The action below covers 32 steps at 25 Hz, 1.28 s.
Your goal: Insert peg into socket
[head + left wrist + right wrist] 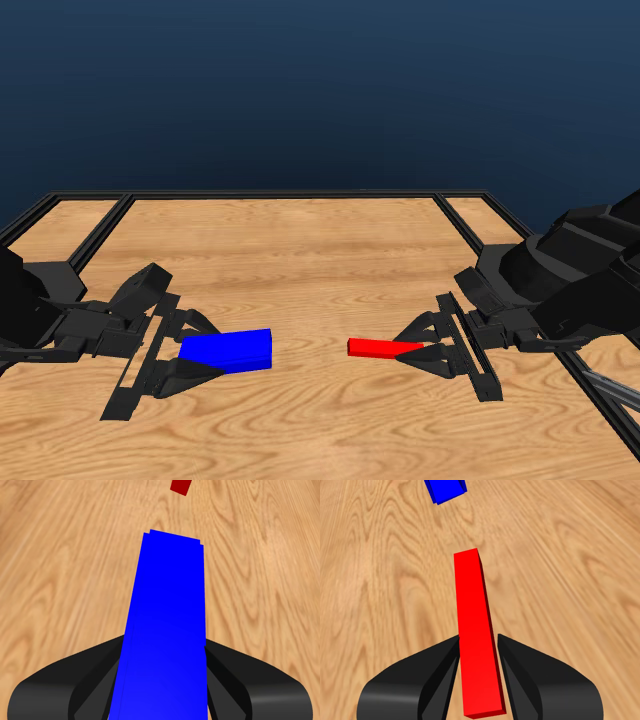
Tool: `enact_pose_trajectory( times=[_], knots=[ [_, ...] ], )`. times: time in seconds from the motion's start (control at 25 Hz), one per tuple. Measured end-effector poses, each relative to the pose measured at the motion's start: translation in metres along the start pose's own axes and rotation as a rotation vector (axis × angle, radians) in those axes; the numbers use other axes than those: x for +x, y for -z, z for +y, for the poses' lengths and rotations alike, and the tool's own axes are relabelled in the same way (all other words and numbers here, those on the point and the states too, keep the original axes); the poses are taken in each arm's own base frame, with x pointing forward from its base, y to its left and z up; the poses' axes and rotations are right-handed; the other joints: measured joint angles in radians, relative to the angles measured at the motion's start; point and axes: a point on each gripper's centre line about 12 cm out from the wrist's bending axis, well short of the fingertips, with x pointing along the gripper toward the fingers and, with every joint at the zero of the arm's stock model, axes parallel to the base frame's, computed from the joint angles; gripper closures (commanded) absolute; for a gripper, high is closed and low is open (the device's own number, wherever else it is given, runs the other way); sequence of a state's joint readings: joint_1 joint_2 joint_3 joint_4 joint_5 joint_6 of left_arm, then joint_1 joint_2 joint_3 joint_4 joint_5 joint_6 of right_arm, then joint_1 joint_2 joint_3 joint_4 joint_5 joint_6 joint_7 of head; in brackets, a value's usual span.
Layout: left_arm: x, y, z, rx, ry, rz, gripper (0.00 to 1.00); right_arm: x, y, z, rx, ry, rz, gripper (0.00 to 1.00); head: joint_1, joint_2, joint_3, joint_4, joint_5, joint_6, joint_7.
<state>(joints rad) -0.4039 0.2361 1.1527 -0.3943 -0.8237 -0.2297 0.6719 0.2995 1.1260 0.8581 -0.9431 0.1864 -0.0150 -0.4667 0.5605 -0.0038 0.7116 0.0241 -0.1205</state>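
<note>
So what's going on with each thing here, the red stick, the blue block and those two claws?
peg: gripped at one end by the right arm, free end toward the socket, not inserted.
socket: gripped by the left arm, apart from the peg.
left gripper: fingers shut on the socket.
right gripper: fingers shut on the peg.
table: wooden, under both.

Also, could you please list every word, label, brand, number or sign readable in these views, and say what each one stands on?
None: no text shows in any view.
The peg is plain red, the socket plain blue.
The left gripper, right gripper and table carry no markings.
</note>
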Motion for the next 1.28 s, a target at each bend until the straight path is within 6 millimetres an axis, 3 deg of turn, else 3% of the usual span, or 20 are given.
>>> enact_pose_trajectory(
  times=[0.24, 0.48, 0.72, 1.0, 1.28],
  knots=[
    [0.003, -0.014, 0.0, -0.019, -0.03, 0.047, 1.0, 0.016, -0.015, 0.013, -0.095, -0.072, 0.045, 1.0, 0.018, -0.004, 0.0, 0.014, -0.023, 0.032, 0.032],
    [0.0, -0.029, 0.0, -0.037, -0.036, 0.072, 1.0, 0.037, -0.051, 0.019, -0.168, -0.116, 0.04, 1.0, 0.035, -0.004, 0.0, 0.023, -0.04, 0.058, 0.048],
    [-0.003, -0.031, -0.005, -0.045, -0.023, 0.095, 1.0, 0.044, -0.074, 0.012, -0.202, -0.117, 0.057, 1.0, 0.042, -0.004, 0.0, 0.027, -0.043, 0.071, 0.048],
    [-0.003, -0.032, -0.01, -0.044, -0.012, 0.106, 1.0, 0.05, -0.083, 0.006, -0.223, -0.118, 0.091, 1.0, 0.039, -0.004, 0.0, 0.027, -0.041, 0.082, 0.042],
    [-0.004, -0.033, -0.011, -0.022, -0.014, 0.082, 1.0, 0.058, -0.09, 0.005, -0.221, -0.117, 0.097, 1.0, 0.018, 0.0, 0.0, 0.029, -0.033, 0.121, 0.022]
  ],
)
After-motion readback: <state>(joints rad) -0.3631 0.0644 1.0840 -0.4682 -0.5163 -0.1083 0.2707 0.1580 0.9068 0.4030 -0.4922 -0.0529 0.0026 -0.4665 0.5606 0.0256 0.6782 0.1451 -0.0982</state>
